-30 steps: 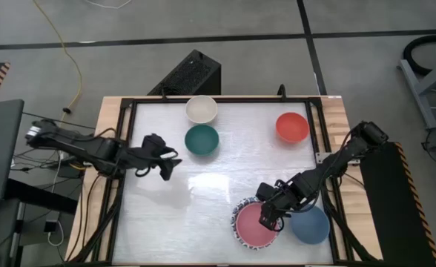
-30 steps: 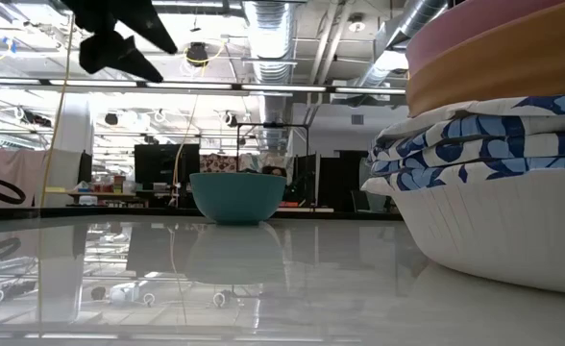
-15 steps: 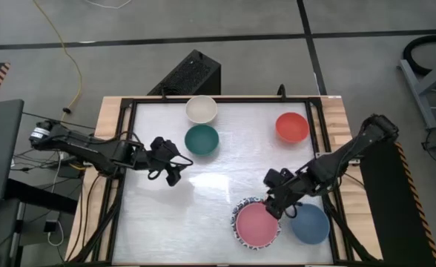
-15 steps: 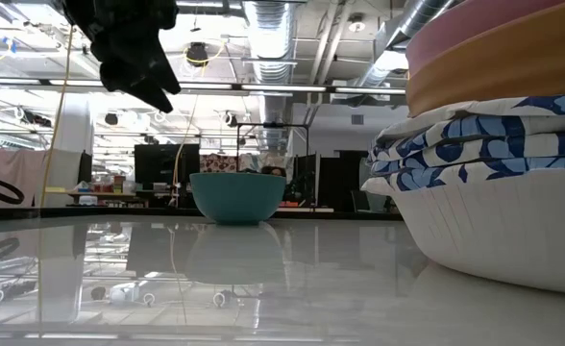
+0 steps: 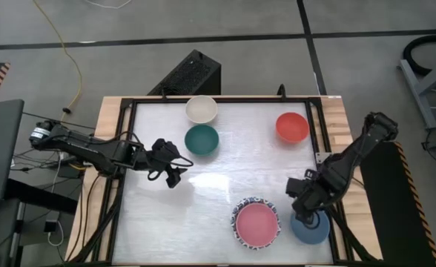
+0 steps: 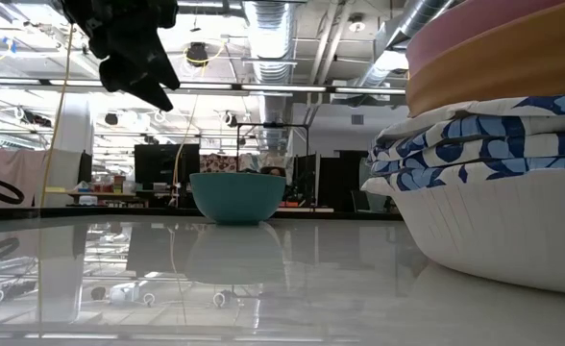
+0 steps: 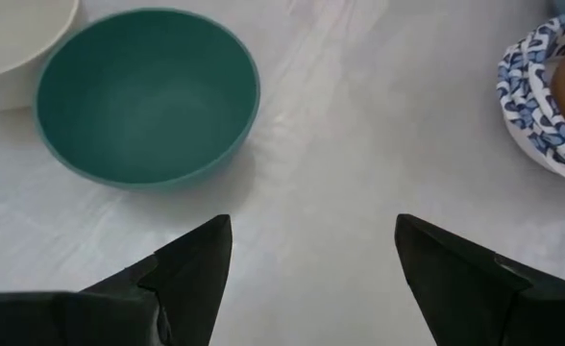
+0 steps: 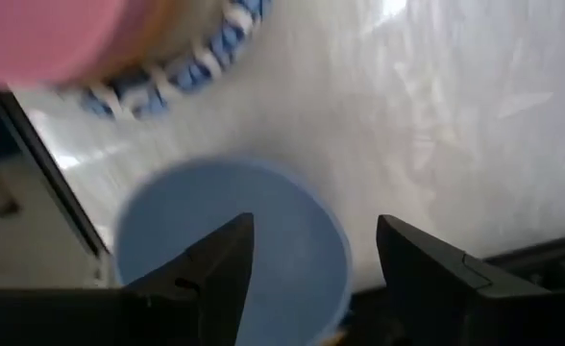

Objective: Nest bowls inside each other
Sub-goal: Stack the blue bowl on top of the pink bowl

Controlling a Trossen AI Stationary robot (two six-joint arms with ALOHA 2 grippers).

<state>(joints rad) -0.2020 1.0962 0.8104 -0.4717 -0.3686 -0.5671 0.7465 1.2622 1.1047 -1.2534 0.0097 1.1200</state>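
A stack of nested bowls [image 5: 256,225] stands near the table's near edge. Its top bowl is pink [image 8: 52,34], with an orange one and blue-and-white patterned ones [image 6: 475,144] under it. A blue bowl [image 8: 230,255] sits on the table just right of the stack. My right gripper [image 8: 311,259] hangs open above the blue bowl, pointing down, and shows in the high view as well [image 5: 308,202]. A dark green bowl [image 7: 148,96], a cream-white bowl [image 5: 201,109] and a red bowl [image 5: 292,127] stand apart at the far side. My left gripper [image 7: 311,255] is open in the air, near and left of the green bowl.
A black frame [image 5: 225,99] borders the white tabletop. Bare tabletop lies between the green bowl and the stack. The blue bowl sits close to the table's right near corner and the frame there.
My right gripper has drawn away from the stack's rim, risen and gone toward the table's right edge until it hangs over the blue bowl. My left gripper has sunk slightly, shifted a little toward the green bowl and rolled, then held still. No bowl has moved.
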